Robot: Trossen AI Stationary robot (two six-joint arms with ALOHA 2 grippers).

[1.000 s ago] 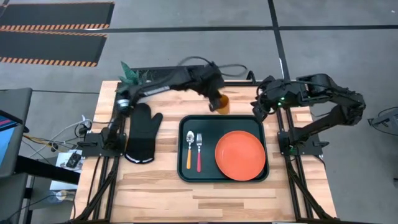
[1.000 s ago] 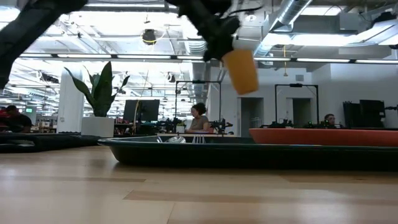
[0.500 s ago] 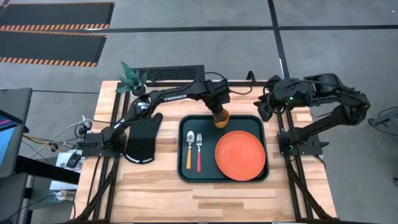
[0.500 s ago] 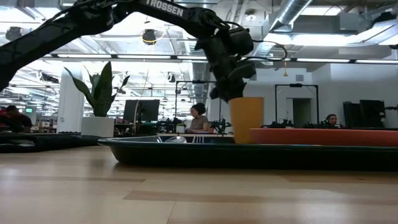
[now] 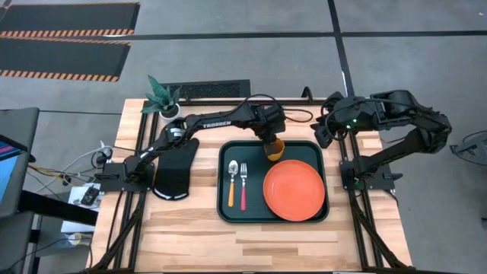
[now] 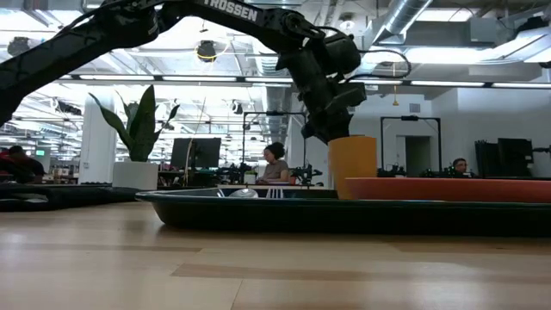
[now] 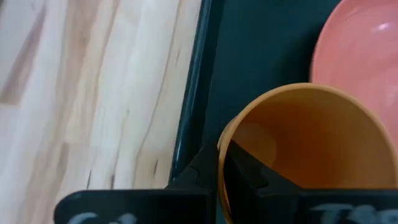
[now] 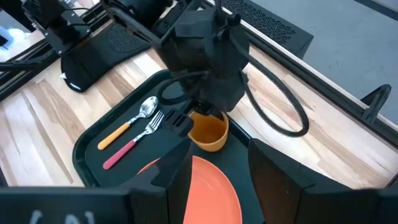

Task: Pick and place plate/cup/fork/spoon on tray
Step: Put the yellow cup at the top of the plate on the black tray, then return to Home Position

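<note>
From above: the left tool (image 5: 272,141) grips the cup (image 5: 275,148) on the tray (image 5: 225,183) at twelve o'clock of the plate (image 5: 294,189). Right tool (image 5: 323,133) waits with fingers apart beside the tray. From tabletop level: cup (image 6: 352,167) stands upright.

Mitt (image 5: 173,169) first: black, flat on the wood table (image 5: 190,228), well apart from the left pincer (image 5: 272,144), off to its left in the high view and a little nearer the front edge. Plant (image 5: 160,94) next, green and spiky, at the table's back left corner, farther from the pincer than the mitt. Behind the pincer, past the table edge, a dark floor grille (image 5: 205,90). Striped mats (image 5: 68,38) lie far off on the grey floor. Cables (image 5: 91,164) tangle beyond the mitt. In the low view, a seated person (image 6: 277,162) shows below the pincer, deep in the room, beside a monitor (image 6: 195,153).
</note>
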